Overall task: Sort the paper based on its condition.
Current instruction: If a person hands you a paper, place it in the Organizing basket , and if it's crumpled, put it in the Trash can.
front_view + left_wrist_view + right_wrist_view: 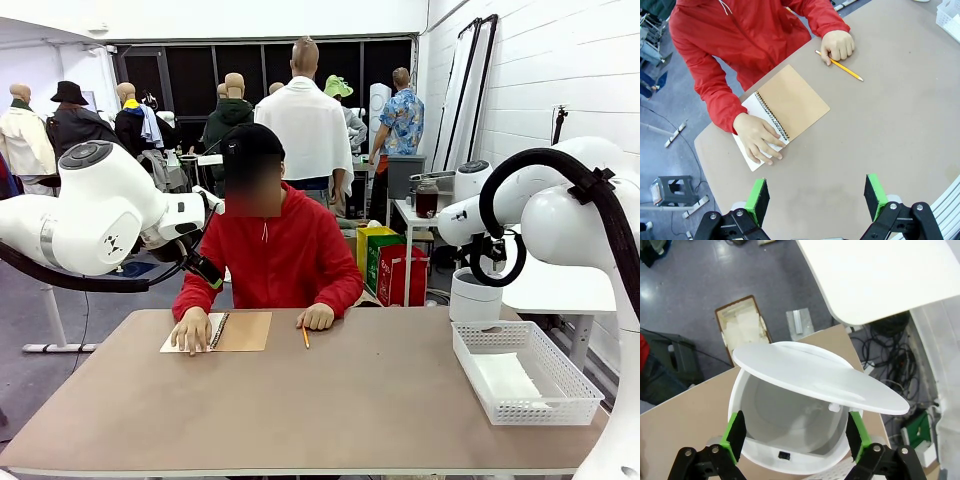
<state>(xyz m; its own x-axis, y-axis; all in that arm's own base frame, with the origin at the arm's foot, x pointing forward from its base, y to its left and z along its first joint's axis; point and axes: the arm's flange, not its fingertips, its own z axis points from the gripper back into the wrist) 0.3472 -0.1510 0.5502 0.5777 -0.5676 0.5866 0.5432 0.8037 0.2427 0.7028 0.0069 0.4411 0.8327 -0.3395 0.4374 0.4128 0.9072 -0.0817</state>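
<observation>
green-padded fingers (757, 200) of left gripper (816, 196) spread wide, holding nothing, above bare tabletop (880, 125) on the near side of the notebook (790, 102). right gripper (795, 432) also wide, hanging over a white lidded bin (790, 425) at the table's far right corner, beyond the mesh basket (525, 375). white paper (510, 380) lying flat in that basket, far right of the notebook. person's hand (757, 137) pressing the notebook's open page; pencil (840, 66) just right of it.

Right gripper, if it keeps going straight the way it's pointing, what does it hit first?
Probably the open white bin with its raised lid: the right gripper, jaws open, points into it. Depth is unclear.
</observation>
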